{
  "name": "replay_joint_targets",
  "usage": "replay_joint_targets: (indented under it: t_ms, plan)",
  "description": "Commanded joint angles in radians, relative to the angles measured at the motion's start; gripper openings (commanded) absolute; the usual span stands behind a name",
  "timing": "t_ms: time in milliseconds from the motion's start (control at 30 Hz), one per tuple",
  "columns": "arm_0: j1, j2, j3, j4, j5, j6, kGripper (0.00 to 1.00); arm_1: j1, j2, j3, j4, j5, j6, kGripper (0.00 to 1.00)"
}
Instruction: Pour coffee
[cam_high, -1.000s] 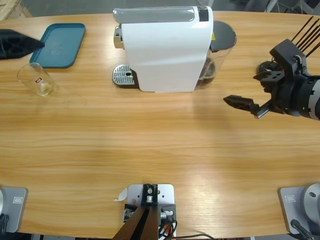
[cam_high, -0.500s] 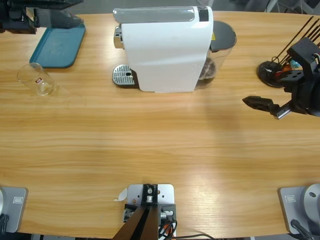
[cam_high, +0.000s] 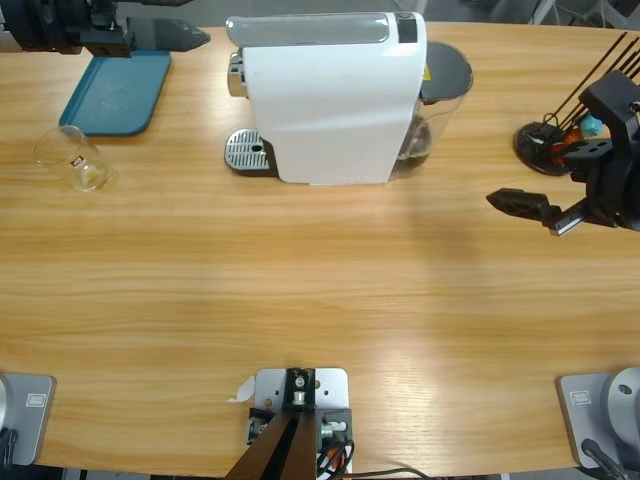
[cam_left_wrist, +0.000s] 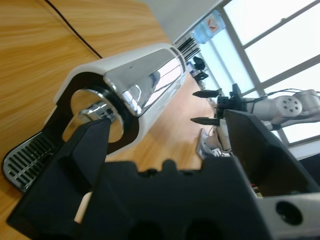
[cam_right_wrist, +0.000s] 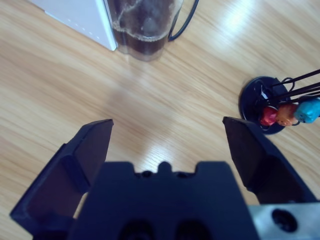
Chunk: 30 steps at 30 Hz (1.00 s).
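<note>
1. While both arms hang over the desk (cam_high: 320, 300), neither end effector has hold of anything.
2. Left end effector (cam_high: 175, 36) sits at the desk's far left corner, above the far end of a teal tray (cam_high: 115, 90), pointing toward the white coffee machine (cam_high: 330, 95). Its jaws stand wide apart in the left wrist view, with the machine's chrome spout end (cam_left_wrist: 95, 112) seen between them.
3. Right end effector (cam_high: 525, 205) comes in from the right edge, its jaws spread wide and empty over bare wood, as the right wrist view shows.
4. Just beyond it stands a black round-based holder (cam_high: 545, 145) with thin dark rods; the right wrist view shows red, orange and blue beads (cam_right_wrist: 287, 112) on it.
5. There is a small clear glass (cam_high: 72, 158) with a red mark, standing on the desk just in front of the tray, well apart from both end effectors. It looks empty from above.
6. At the machine's right end sits its clear water tank (cam_high: 440, 110), with a dark lid; the right wrist view shows the tank's base (cam_right_wrist: 142, 27) and a black cable (cam_right_wrist: 182, 25) beside it.
7. A grated drip tray (cam_high: 248, 152) juts from the machine's left end, bare.
</note>
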<state>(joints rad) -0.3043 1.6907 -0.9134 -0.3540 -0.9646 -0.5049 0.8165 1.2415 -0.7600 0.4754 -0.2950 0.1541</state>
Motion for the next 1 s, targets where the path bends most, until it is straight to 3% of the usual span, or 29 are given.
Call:
replay_joint_targets:
  t_ms: [33,1000]
  plan:
    - [-0.001,0.081,-0.005,-0.064,-0.033,-0.048,0.968,0.009,0.004,-0.001,0.003,-0.012,0.012,0.977]
    - [-0.016,0.121,-0.017,-0.158,-0.089,-0.119,0.945,0.009,0.029,-0.005,0.002,-0.019,0.019,0.977]
